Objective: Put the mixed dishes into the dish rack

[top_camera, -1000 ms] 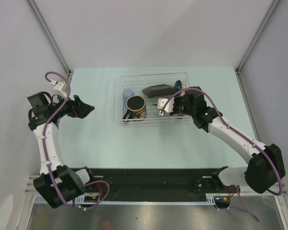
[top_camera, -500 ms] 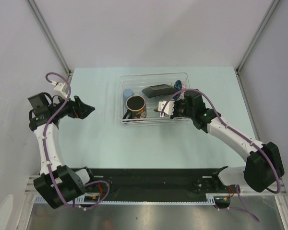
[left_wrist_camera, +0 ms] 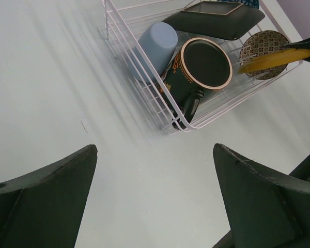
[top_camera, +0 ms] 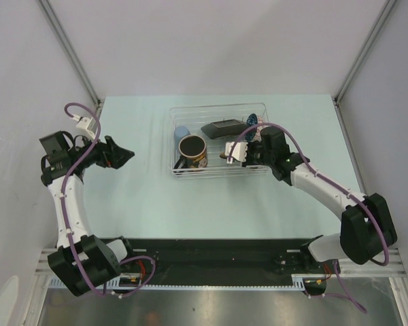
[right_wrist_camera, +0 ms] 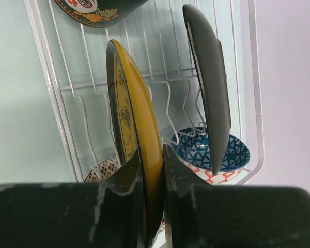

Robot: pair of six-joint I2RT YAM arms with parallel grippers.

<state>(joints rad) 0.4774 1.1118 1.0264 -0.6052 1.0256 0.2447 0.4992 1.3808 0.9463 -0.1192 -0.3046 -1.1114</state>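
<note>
1. The right arm [top_camera: 319, 185] is now sitting with its elbow and shoulder a little further toward the left of the top view than a second ago. The left arm [top_camera: 64, 197] is keeping its earlier pose.
2. The right fingers [right_wrist_camera: 171, 164] are pinching the lower rim of the yellow saucer [right_wrist_camera: 132, 116], holding it on edge inside the dish rack [top_camera: 204, 174], just right of the top view's centre.
3. The black square plate [right_wrist_camera: 209, 88] is standing on edge just right of the saucer in the right wrist view, with the blue patterned bowl [right_wrist_camera: 232, 152] lying below it.
4. The floral mug [left_wrist_camera: 199, 70] and the pale blue cup [left_wrist_camera: 155, 44] are lying side by side at the rack's left end. The brownish bowl [left_wrist_camera: 261, 44] is resting beside the saucer.
5. The left fingers [left_wrist_camera: 67, 178] are hanging spread wide, holding nothing, above the worktop [left_wrist_camera: 51, 93] left of the rack.
</note>
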